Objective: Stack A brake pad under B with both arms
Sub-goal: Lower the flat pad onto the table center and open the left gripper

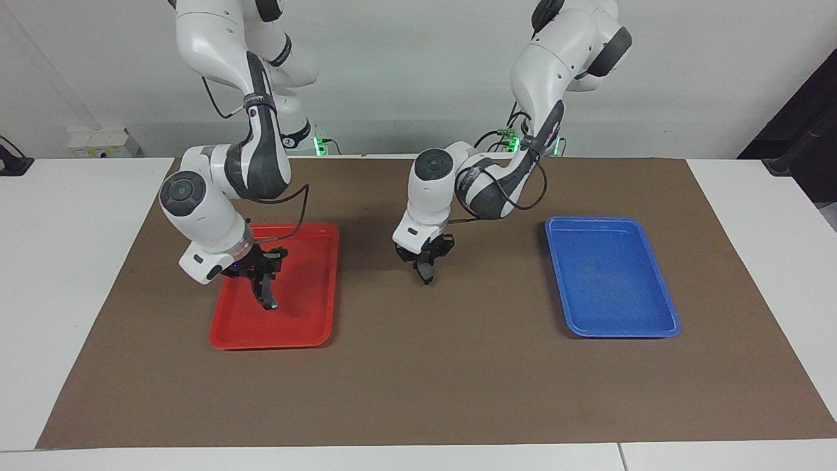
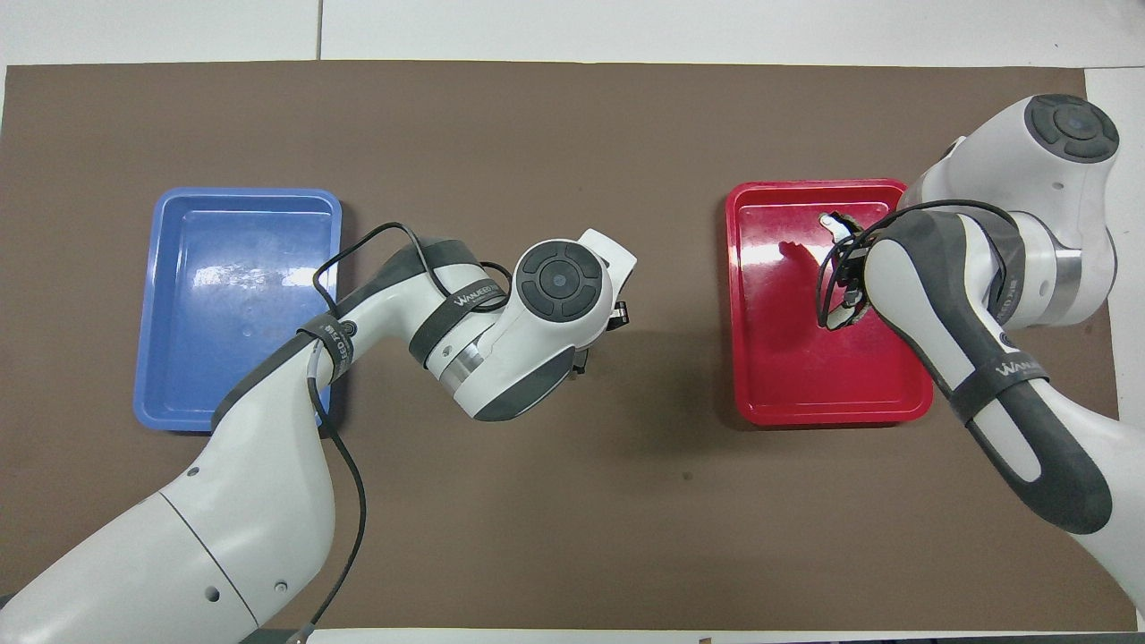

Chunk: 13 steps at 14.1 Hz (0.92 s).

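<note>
Over the red tray (image 1: 320, 281), the right gripper (image 1: 269, 303) grips a dark pad; over the brown mat (image 1: 418, 379), the left gripper (image 1: 427, 278) pinches a small dark piece.

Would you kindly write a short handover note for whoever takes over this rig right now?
Left gripper: shut on A brake pad, in the air over the brown mat.
Right gripper: shut on B, in the air over the red tray.
Done: both pads are off the table.
Left: set A down on the mat, then lay B on top of it.
</note>
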Available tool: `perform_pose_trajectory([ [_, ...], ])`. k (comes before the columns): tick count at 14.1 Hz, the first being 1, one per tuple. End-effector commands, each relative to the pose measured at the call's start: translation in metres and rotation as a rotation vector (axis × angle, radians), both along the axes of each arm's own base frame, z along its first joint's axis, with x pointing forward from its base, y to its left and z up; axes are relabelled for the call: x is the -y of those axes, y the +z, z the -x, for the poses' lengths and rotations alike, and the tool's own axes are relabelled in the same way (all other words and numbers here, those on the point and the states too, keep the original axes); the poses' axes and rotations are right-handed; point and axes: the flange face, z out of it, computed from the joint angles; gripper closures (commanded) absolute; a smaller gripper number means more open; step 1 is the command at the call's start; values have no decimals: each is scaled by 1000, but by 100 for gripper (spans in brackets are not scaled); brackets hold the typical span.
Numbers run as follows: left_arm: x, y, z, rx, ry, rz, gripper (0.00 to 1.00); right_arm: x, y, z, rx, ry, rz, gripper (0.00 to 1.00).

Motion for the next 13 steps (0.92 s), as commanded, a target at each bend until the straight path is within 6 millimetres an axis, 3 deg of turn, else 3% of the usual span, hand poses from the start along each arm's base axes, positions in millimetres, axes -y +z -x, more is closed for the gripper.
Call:
perform_pose_trajectory([
  [1, 8, -13, -7, 17, 1, -3, 99, 6, 4, 0, -2, 9, 3, 100],
  [4, 8, -14, -7, 16, -3, -4, 98, 6, 5, 0, -2, 9, 3, 100],
  [6, 6, -13, -9, 19, 1, -4, 87, 5, 5, 0, -1, 11, 3, 100],
  [7, 6, -13, -10, 20, 1, -4, 77, 6, 5, 0, -2, 9, 3, 100],
  [10, 1, -3, -24, 66, -12, -25, 35, 5, 5, 0, -2, 11, 3, 100],
  [11, -1, -2, -26, 76, -16, -30, 27, 5, 5, 0, -2, 11, 3, 100],
  [13, -7, 16, -41, 83, 4, -46, 2, 5, 6, 0, -4, 11, 3, 100],
])
